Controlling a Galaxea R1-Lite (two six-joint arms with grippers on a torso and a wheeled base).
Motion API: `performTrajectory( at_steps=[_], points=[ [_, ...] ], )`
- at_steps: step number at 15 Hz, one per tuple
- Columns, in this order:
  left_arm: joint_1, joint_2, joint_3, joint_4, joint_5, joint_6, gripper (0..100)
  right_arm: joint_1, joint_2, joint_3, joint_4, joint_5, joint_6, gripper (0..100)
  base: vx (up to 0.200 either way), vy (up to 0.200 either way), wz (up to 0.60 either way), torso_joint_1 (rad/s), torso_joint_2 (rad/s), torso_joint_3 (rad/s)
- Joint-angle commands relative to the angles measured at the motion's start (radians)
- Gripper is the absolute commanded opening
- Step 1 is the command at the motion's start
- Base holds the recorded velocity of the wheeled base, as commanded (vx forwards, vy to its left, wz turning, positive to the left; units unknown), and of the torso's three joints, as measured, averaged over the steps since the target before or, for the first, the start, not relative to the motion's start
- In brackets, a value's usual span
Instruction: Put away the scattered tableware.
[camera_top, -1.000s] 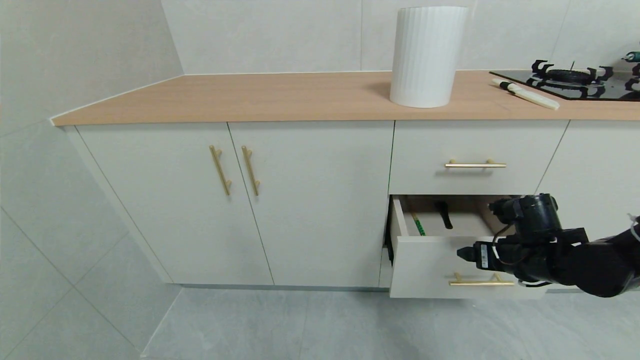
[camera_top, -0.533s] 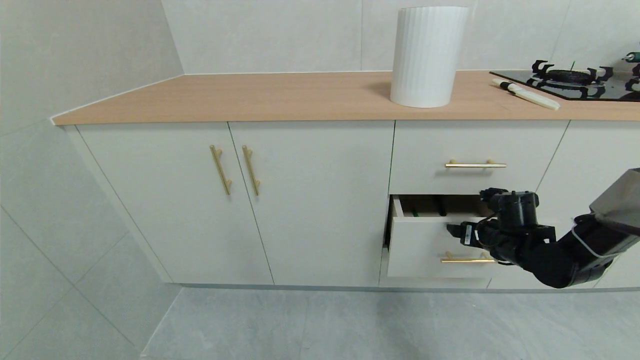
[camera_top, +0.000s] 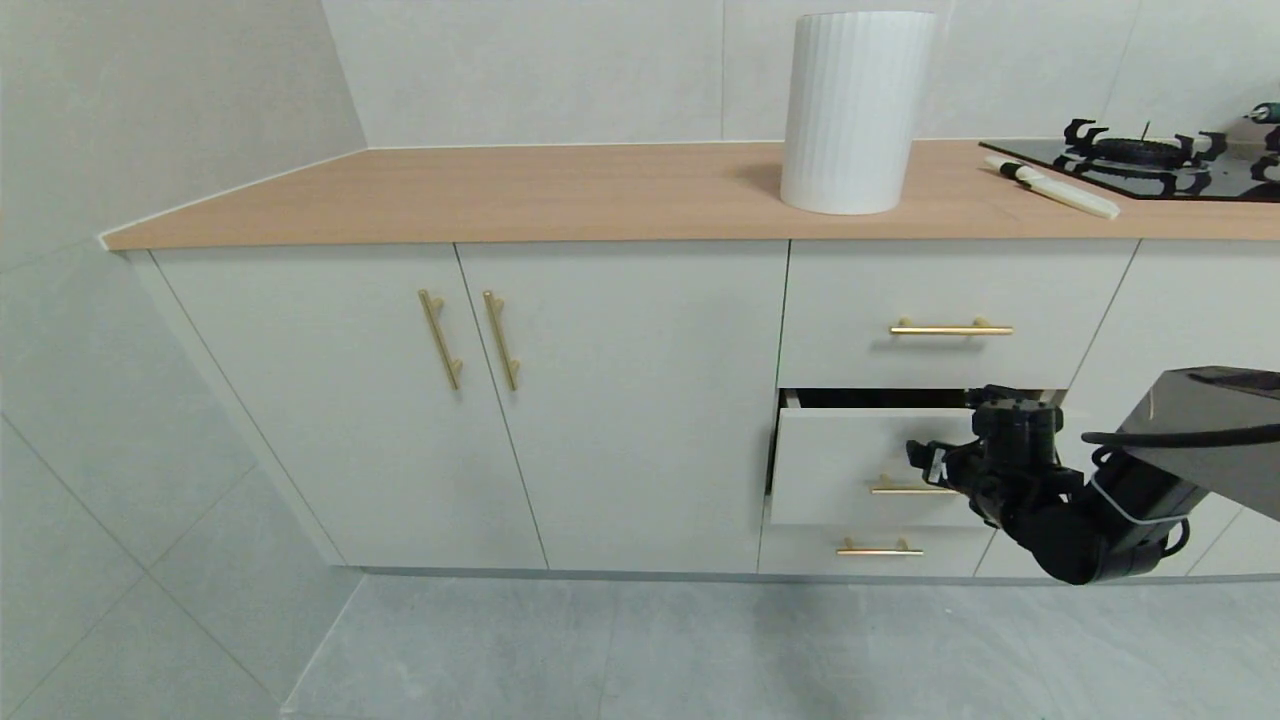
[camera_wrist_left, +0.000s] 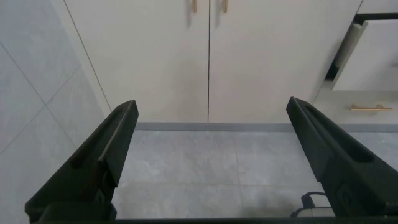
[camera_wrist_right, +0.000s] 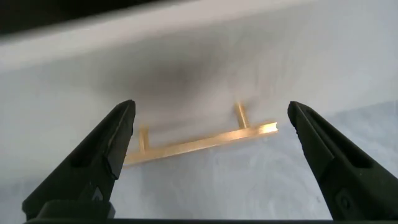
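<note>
Kitchen: wooden bench (camera_top: 500, 190) over white cabinets (camera_top: 600, 400).
Drawer (camera_top: 850, 460): middle, slightly ajar.
Right end effector (camera_top: 925, 463): spread, at its gold handle (camera_wrist_right: 199, 142).
Left end effector (camera_wrist_left: 211, 134): spread, empty.
Knife (camera_top: 1055, 187): on bench beside hob (camera_top: 1140, 160).
Risk: off-centre push could skew drawer.

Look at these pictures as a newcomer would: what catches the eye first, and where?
A tall white ribbed cylinder stands on the wooden countertop. Below it to the right, the black right gripper, fingers spread, is at the front of a slightly open drawer by its gold handle.
</note>
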Motion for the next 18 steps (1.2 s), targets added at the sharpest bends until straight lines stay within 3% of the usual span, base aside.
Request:
performTrajectory(
  at_steps=[1,8,18],
  points=[
    [0.0,0.0,0.0,0.0,0.0,0.0,100,0.0,0.05,-0.037,-0.003,-0.006,0.017,100,0.0,0.0,0.0,0.0,0.0,0.0],
    [0.0,0.0,0.0,0.0,0.0,0.0,100,-0.003,0.094,-0.157,-0.003,-0.012,0.124,100,0.0,0.0,0.0,0.0,0.0,0.0],
    [0.0,0.0,0.0,0.0,0.0,0.0,100,-0.031,0.188,-0.332,-0.003,-0.105,0.13,100,0.0,0.0,0.0,0.0,0.0,0.0]
  ],
)
